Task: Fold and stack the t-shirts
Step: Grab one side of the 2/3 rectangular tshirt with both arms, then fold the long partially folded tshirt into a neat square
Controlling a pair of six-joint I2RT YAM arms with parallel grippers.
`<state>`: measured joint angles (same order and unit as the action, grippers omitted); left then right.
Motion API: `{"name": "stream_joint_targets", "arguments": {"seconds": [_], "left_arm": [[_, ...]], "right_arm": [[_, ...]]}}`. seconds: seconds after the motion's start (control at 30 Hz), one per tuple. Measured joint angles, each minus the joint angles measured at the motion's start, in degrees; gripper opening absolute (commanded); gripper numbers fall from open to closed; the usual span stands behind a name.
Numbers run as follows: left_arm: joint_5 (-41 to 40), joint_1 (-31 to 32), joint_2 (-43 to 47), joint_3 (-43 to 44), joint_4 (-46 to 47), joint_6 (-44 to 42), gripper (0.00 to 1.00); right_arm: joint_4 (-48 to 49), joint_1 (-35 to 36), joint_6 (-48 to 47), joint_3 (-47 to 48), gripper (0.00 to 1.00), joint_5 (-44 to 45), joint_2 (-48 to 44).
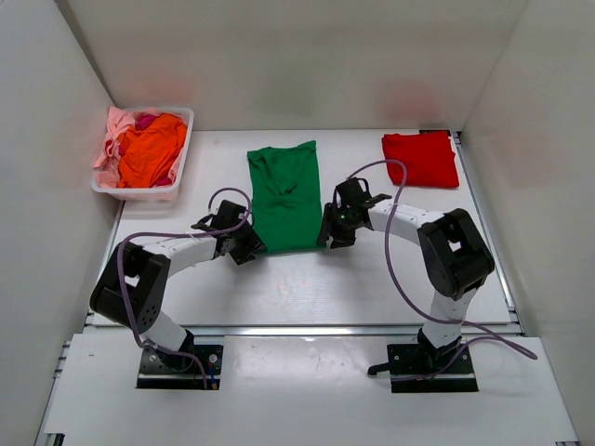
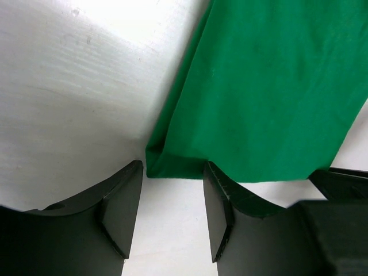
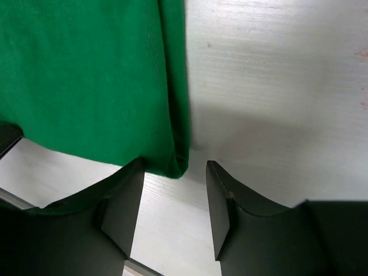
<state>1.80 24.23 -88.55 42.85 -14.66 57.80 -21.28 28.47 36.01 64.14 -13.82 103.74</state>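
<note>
While the red t-shirt lies folded at the tabletop's far right and other t-shirts fill the basket, the green t-shirt lies mid-tabletop, half-folded lengthwise, with left pincer and right pincer released, gaping at its near corners.

Green t-shirt folded narrow, flat at centre, red t-shirt folded far right

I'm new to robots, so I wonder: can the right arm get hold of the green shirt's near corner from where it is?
Probably yes. The right gripper sits open right at the near corner of the green t-shirt, and nothing lies in between.
</note>
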Motion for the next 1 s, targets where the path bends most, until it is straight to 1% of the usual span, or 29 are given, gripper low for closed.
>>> {"name": "stream_joint_targets", "arguments": {"seconds": [0.03,0.07,0.1,0.13,0.17,0.2,0.23,0.4,0.5,0.57,0.63,0.77,0.83,0.9,1.0], "left_arm": [[-0.22,0.00,-0.09,0.00,0.33,0.07,0.57],[-0.44,-0.02,-0.28,0.00,0.72,0.07,0.54],[-0.63,-0.07,-0.52,0.02,1.20,0.04,0.43],[-0.87,-0.09,-0.98,0.15,1.70,0.07,0.38],[-1.16,-0.11,-1.66,0.20,2.36,-0.02,0.25],[-1.25,-0.13,-2.08,0.20,3.15,-0.11,0.02],[-1.40,-0.15,-2.49,0.04,3.80,0.02,0.00],[-0.22,-0.22,-0.55,-2.60,5.66,-0.63,0.00],[2.32,0.85,4.83,-6.47,2.58,-1.16,0.00],[4.28,2.03,11.21,-9.75,-0.59,-1.20,0.00],[6.45,3.45,19.80,-12.90,-4.76,-0.68,0.00],[9.60,4.04,40.24,-19.30,-12.28,3.78,0.00],[11.15,4.33,48.50,-20.59,-16.96,6.12,0.00],[12.70,4.92,54.03,-20.61,-21.18,7.63,0.00],[14.93,5.53,56.94,-19.43,-27.19,8.33,0.00]], "right_arm": [[0.37,0.02,0.28,0.00,0.44,-0.26,0.35],[0.76,0.04,0.50,0.00,0.43,-0.48,0.72],[1.14,0.13,0.68,0.00,0.42,-0.66,1.09],[1.51,0.22,1.07,0.00,0.24,-1.11,1.42],[1.92,0.39,1.03,0.00,0.04,-1.25,1.60],[2.38,0.66,1.46,0.00,0.01,-1.64,1.90],[2.62,0.81,1.53,0.00,0.00,-1.92,2.10],[3.58,1.49,1.22,-2.82,0.00,-3.10,0.85],[2.62,1.73,0.44,-8.63,0.00,-4.24,-5.01],[0.79,2.43,0.15,-12.66,0.00,-5.16,-10.69],[-0.85,4.11,-0.02,-16.55,0.00,-6.03,-17.22],[-3.28,9.75,1.57,-23.06,0.00,-7.13,-29.14],[-3.74,13.49,3.80,-26.38,0.00,-7.61,-34.45],[-5.20,16.61,6.27,-28.50,0.00,-7.76,-39.10],[-7.91,18.34,8.55,-29.00,0.00,-7.87,-44.26]]}}
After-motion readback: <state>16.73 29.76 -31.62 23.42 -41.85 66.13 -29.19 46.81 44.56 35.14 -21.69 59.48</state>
